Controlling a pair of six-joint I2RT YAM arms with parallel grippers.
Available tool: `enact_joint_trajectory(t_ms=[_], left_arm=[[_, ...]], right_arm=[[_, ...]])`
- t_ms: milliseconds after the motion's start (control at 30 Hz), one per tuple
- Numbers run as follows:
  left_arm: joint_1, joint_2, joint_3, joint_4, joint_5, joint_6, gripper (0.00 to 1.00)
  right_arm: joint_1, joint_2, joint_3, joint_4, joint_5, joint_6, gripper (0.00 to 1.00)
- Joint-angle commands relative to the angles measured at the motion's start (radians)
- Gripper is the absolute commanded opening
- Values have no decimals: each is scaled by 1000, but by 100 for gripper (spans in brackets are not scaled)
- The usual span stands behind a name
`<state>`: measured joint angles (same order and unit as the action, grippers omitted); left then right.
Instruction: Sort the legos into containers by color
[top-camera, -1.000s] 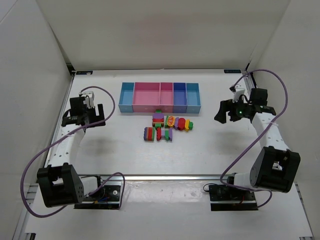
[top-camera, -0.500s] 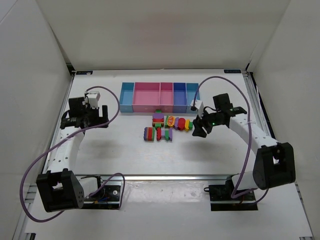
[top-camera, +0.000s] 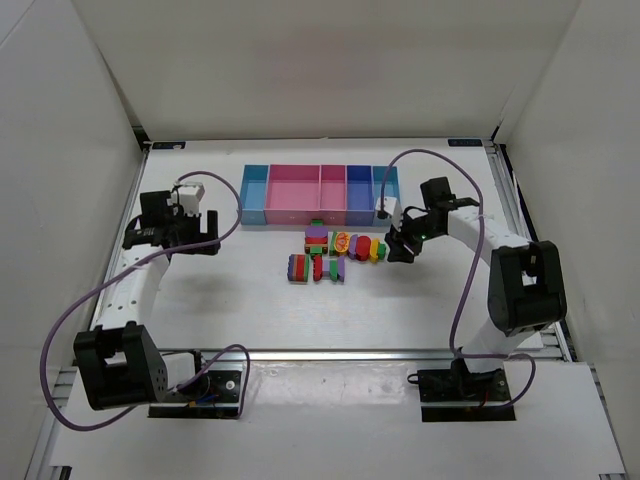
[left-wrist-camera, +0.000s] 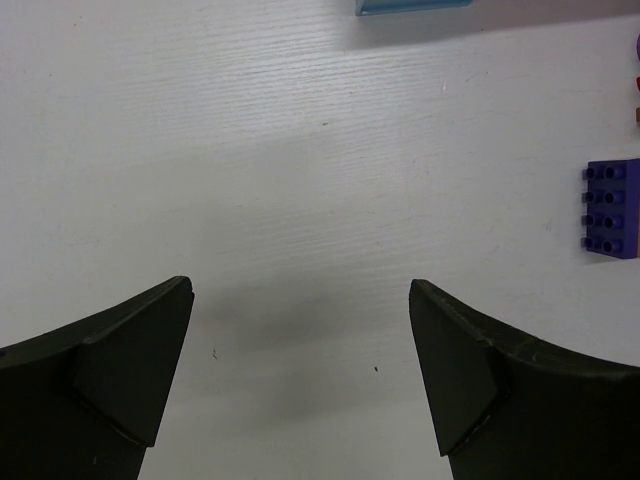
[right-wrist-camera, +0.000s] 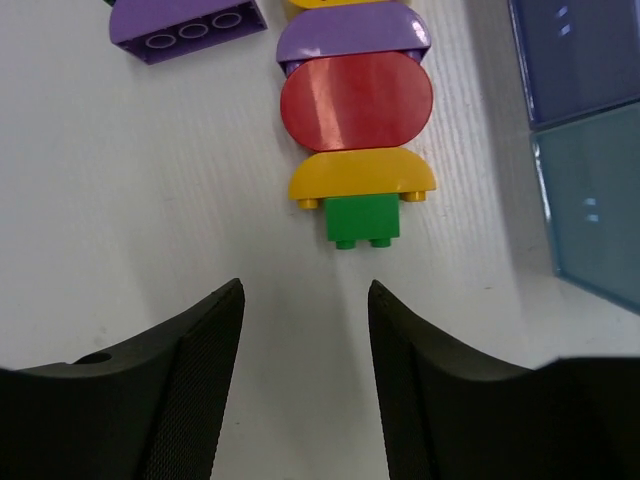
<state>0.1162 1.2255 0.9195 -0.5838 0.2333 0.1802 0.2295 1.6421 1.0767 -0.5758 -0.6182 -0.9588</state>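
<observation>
Watching the left gripper (left-wrist-camera: 300, 310), I see it wide open and empty, well left of the tray (top-camera: 300, 219). The legos (top-camera: 335, 255) lie clustered just in front of the tray, none sorted. In front of the tray's right end, the right gripper (right-wrist-camera: 305, 290) stands part-open on nothing, short of the green brick (right-wrist-camera: 362, 220). Closing here risks missing it, or dragging the touching yellow piece (right-wrist-camera: 362, 175).

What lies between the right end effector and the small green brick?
Nothing but bare table: in the right wrist view, a short strip of it separates the right end effector from the green brick.
</observation>
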Motion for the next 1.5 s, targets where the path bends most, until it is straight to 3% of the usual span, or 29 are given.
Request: enact_joint_trajectory(t_ms=[0,267,933,1133,1467], left_arm=[[3,3,45,-7,26,15,99],[2,17,58,-7,8,24,99],[2,48,64,-7,-5,18,99],[2,48,56,-7,0,18,99],[2,54,55,-7,14,15,99]], right_arm=[[-1,31,66,2,0,-64,58],[18,97,100,-38,8,-153,56],[54,203,172,-32,11,-153,57],[67,205,172,-9,43,-136,66],[64,206,173,44,115,-103,67]])
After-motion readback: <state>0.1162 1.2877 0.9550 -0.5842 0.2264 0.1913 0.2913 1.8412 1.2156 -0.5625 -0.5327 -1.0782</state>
